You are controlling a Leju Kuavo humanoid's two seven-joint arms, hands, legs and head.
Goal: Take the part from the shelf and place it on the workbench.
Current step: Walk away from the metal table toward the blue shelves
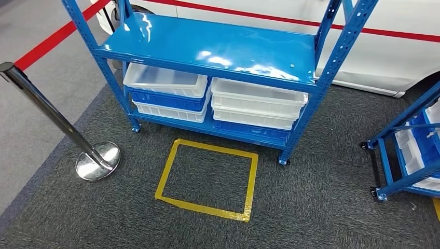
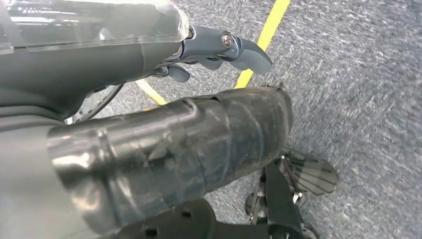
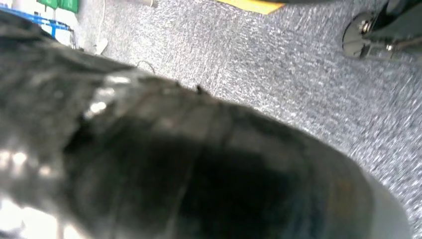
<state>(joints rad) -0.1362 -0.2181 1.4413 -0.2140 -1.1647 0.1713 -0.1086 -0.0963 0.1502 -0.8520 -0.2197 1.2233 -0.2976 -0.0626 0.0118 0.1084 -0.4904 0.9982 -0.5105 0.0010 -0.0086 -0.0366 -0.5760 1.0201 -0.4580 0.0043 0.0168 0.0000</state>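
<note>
Left edge of the head view: stanchion (image 1: 62,122) on its chrome base, red belt running off.

Centre: blue shelf (image 1: 207,46), dead ahead, long axis across the view. Yellow tape square (image 1: 207,177) lies on the carpet between robot & shelf.

Lower deck, left end: white bin (image 1: 166,80) atop a blue one. Right end: second white stack (image 1: 258,98).

The part itself? Can't make it out. Bin insides read plain white from up here, so my guess is it sits in one of those bins, forward & above where the hands hang.

Left hand (image 2: 219,50): seen in the left wrist view hanging over the carpet (image 2: 358,74) near a yellow tape line. Thumb & fingers loosely apart, nothing in them.

Right hand: can't tell its state, as the right wrist view is a dark blur over carpet.

Which is nearer? Can't call it. The shelf is roughly centred, maybe a touch left, so both arms need the same forward-and-up reach once the robot closes in.

Far right: another blue rack (image 1: 410,150) w/ bins, well apart. White car (image 1: 389,57) behind.
</note>
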